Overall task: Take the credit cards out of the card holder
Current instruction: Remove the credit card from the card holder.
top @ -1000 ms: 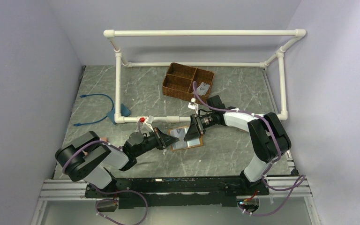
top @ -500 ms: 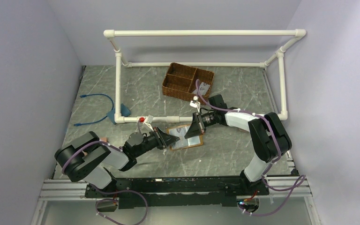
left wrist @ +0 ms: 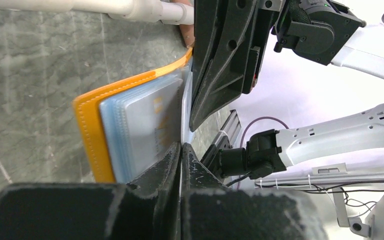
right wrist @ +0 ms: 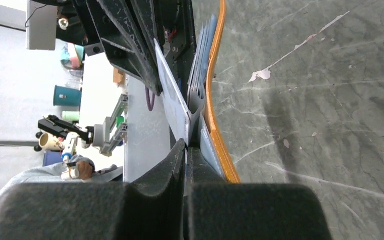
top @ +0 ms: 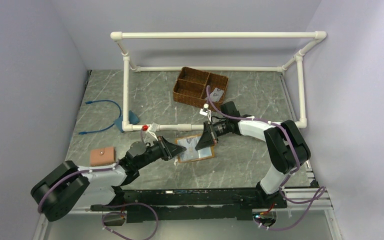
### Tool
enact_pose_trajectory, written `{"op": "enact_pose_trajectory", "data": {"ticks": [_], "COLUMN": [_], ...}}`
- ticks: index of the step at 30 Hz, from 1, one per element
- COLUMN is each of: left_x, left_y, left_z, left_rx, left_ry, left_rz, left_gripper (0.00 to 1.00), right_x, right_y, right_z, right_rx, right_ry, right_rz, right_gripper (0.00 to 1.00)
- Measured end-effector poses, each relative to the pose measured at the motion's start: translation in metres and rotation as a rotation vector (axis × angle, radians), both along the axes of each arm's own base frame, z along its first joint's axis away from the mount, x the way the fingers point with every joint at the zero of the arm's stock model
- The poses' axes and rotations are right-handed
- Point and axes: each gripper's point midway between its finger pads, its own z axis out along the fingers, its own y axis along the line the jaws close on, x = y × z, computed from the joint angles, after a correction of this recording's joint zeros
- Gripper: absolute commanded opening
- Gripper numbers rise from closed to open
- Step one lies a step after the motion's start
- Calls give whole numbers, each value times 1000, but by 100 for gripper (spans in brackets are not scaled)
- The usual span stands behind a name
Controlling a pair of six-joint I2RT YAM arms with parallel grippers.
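Top external view, first speaker: Where does the mustard-orange leather fold-over card holder [top: 197, 154] lie, and what has hold of it?

Second speaker: It lies open on the grey marbled table [top: 250, 100], just this side of the white plastic pipe frame [top: 180, 127], between the two arms. The left gripper [top: 182, 149] meets it from the left. Its fingers are closed to a slit on a thin pale leaf at the holder's edge, and the left wrist view does not show whether that leaf is a blue-grey sleeve or a card. The right gripper [top: 201, 146] meets it from the right. Its fingers are pressed together on a thin, pale grey-white rectangular credit card [right wrist: 176, 100] that stands up beside the sleeves. How deep the card sits in its slot cannot be told.

First speaker: What could go wrong from here?

Second speaker: Probably three things. If the left pinch is light, or sits on the wrong leaf, the whole card holder may lift or slide with the card rather than release it. If both grippers in fact hold the same leaf, a pull would bend it. The fingertips stand almost touching, so a skewed pull could knock one gripper against the other, or buckle the thin card until it slips free. The salmon-pink leather wallet [top: 103, 156], well apart at the left, is not at risk.
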Motion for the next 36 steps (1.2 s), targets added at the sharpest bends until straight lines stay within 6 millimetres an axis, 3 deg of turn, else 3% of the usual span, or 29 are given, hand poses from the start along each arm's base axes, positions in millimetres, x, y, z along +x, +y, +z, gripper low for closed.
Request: {"op": "enact_pose_trajectory", "data": {"ticks": [4, 7, 14, 20, 25, 31, 36], "left_x": [-1, 0, -10, -19, -27, -28, -27], "left_y": [13, 19, 38, 55, 59, 48, 29], "left_z": [-3, -2, 0, 0, -27, -43, -39], "left_rx": [7, 15, 84, 96, 140, 182, 151], "left_ry": [12, 12, -8, -43, -18, -2, -18], "left_rz": [17, 26, 41, 73, 54, -17, -99], "left_gripper": [33, 44, 95, 98, 97, 95, 82], "right_x": [0, 3, 0, 1, -5, -9, -13], "right_y": [-1, -2, -4, -4, -5, -6, -7], "right_z": [-1, -6, -13, -4, 4, 17, 23], "right_rx": [-3, -18, -34, -2, 44, 96, 121], "right_ry": [-5, -10, -10, -45, -63, -91, -99], "right_rz": [-1, -11, -1, 40, 82, 122, 140], "right_gripper": [0, 0, 0, 0, 0, 0, 0]}}
